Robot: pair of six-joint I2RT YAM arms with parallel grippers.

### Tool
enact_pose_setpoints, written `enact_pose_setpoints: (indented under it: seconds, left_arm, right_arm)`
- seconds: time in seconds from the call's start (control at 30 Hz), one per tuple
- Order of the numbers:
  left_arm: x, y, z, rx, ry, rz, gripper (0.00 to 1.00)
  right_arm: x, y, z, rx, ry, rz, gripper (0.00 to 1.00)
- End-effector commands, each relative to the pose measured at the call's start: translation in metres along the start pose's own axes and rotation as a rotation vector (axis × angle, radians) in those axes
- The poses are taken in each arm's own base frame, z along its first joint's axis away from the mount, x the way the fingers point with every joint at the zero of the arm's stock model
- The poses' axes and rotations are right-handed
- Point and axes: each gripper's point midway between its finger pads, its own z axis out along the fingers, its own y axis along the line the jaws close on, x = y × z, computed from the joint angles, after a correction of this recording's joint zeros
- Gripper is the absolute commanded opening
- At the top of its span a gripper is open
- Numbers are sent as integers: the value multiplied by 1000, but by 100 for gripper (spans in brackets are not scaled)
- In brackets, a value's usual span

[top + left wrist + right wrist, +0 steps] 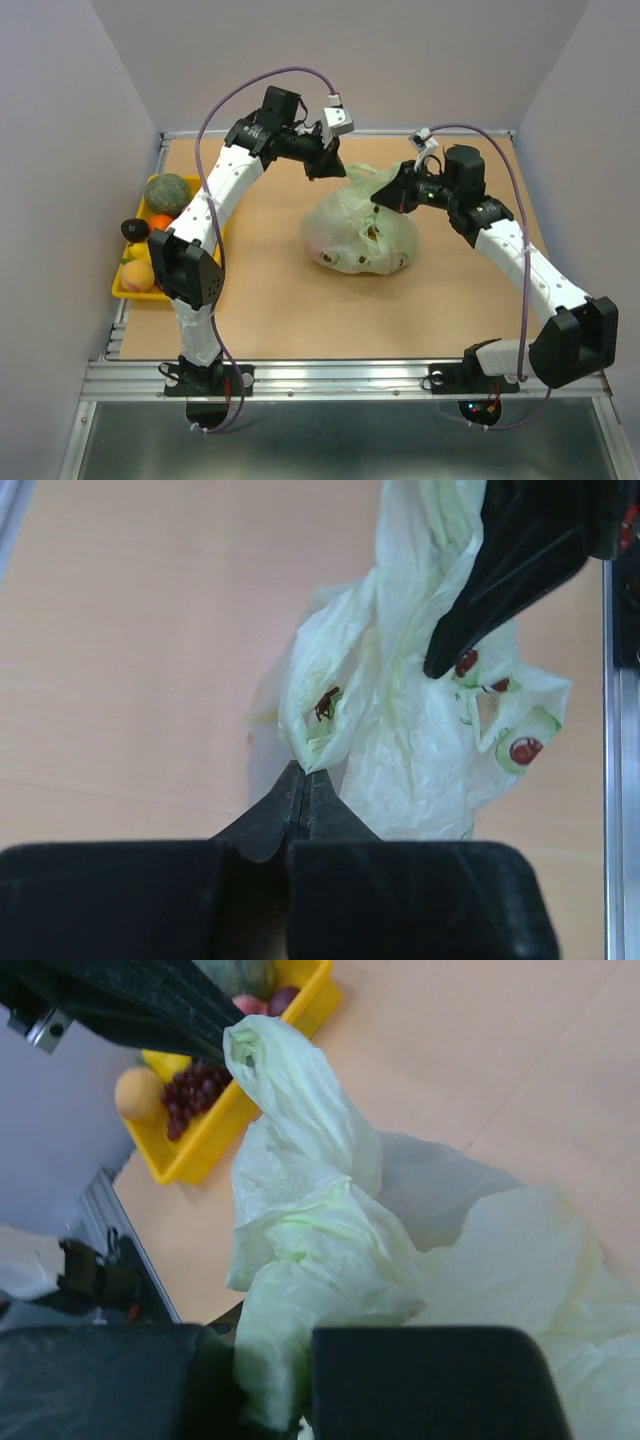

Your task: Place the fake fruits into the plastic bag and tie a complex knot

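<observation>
The pale green plastic bag (358,235) lies bulging at the table's middle, its top drawn up between both grippers. My left gripper (326,166) is shut on a bag handle tip (318,735) and pinches it at the fingertips (303,773). My right gripper (388,194) is shut on another bunched strip of the bag (300,1290), which passes between its fingers (275,1400). Fake fruits sit in the yellow tray (122,288): a green melon (167,192), an orange (160,222), purple grapes (190,1095) and a pale orange fruit (138,275). No knot shows.
The yellow tray stands at the table's left edge beside the left arm's elbow (188,268). The right gripper's black finger (500,570) hangs over the bag in the left wrist view. A metal rail (340,375) runs along the near edge.
</observation>
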Motion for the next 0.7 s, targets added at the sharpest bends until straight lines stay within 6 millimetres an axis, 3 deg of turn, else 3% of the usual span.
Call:
enact_pose_setpoints:
  seconds: [0.0,0.1,0.2,0.3,0.33,0.43,0.47,0.53,0.57,0.67]
  left_arm:
    - [-83,3,-37,-133,-174,0,0]
    - [-101,2,-45,-159,-227,-48,0]
    - [-114,-6,-52,-166,-262,-62,0]
    - [-113,-13,-56,-183,-265,-104,0]
    - [-107,-12,-55,-201,-253,-129,0]
    - [-65,-28,-39,-153,-188,-237,0]
    - [-34,-42,-28,-105,-141,-319,0]
    - [-8,-60,-14,-31,-114,-379,0]
    - [21,-82,-1,43,-69,-452,0]
    - [51,-113,21,131,-47,-482,0]
  right_arm:
    - [-88,28,-24,77,-287,149,0]
    - [-102,32,-31,105,-349,294,0]
    - [-100,24,-28,154,-368,380,0]
    - [-86,7,-20,215,-368,434,0]
    - [-71,-6,-15,253,-346,458,0]
    - [-48,-34,-9,336,-354,505,0]
    - [-28,-45,-5,362,-334,525,1]
    - [-23,-46,-2,328,-354,512,1]
    - [-20,-48,-1,329,-358,518,0]
    - [-11,-53,0,332,-360,503,0]
